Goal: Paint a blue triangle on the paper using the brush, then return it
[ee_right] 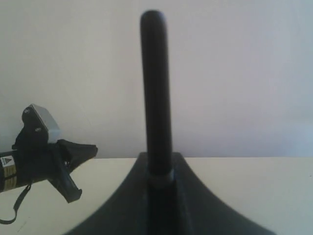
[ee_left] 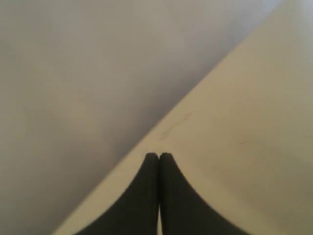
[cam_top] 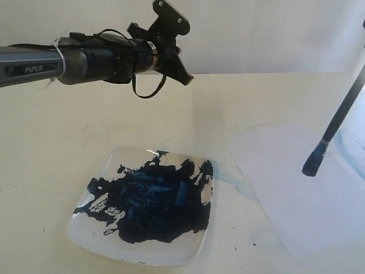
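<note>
The brush point(cam_top: 333, 123) slants down from the right edge, its dark tip over the pale paper point(cam_top: 296, 194); I cannot tell whether the tip touches the sheet. In the right wrist view my right gripper point(ee_right: 159, 159) is shut on the brush point(ee_right: 155, 88), whose black handle sticks out past the fingers. That gripper is outside the exterior view. My left gripper point(cam_top: 183, 73) hangs high above the table behind the plate, shut with nothing in it; its fingertips point(ee_left: 151, 159) press together. The blue triangle is out of view; only faint light-blue smears show on the table beside the paper.
A white square plate point(cam_top: 80, 228) smeared with dark blue paint point(cam_top: 151, 205) lies at the front left of the paper. A pale blue streak point(cam_top: 234, 180) runs between the plate and the sheet. The left arm point(cam_top: 34, 65) stretches in from the left.
</note>
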Controlling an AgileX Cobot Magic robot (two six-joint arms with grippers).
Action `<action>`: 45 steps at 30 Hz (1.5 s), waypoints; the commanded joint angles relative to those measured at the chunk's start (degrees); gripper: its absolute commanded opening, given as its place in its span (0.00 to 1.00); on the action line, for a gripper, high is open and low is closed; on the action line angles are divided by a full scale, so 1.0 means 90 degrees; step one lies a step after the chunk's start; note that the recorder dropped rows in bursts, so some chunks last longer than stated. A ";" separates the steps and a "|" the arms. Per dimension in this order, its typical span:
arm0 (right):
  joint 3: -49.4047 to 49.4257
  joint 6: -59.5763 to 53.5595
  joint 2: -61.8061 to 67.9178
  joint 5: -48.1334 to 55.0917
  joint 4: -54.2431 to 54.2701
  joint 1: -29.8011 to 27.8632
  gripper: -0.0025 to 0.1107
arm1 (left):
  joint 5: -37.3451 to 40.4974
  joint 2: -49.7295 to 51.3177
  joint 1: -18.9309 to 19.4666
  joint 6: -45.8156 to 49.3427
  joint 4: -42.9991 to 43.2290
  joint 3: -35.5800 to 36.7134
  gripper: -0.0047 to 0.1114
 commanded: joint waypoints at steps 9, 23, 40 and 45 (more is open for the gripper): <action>0.0018 -0.0126 0.0110 -0.0312 0.0076 0.0008 0.02 | 0.5614 -0.0154 0.0546 1.1932 -1.1723 -0.0680 0.04; 0.0018 -0.0502 0.0110 0.0367 0.0278 0.0008 0.02 | 0.5558 0.0424 -0.0688 1.3649 -1.5434 -0.1271 0.04; 0.0018 -0.0740 0.0277 0.0408 0.0411 0.0008 0.02 | 0.4441 0.1277 -0.1123 1.3460 -1.5573 -0.1434 0.04; 0.0018 -0.0740 0.0633 0.0408 0.0670 0.0008 0.02 | 0.4436 0.1503 -0.1306 1.3289 -1.5302 -0.1699 0.04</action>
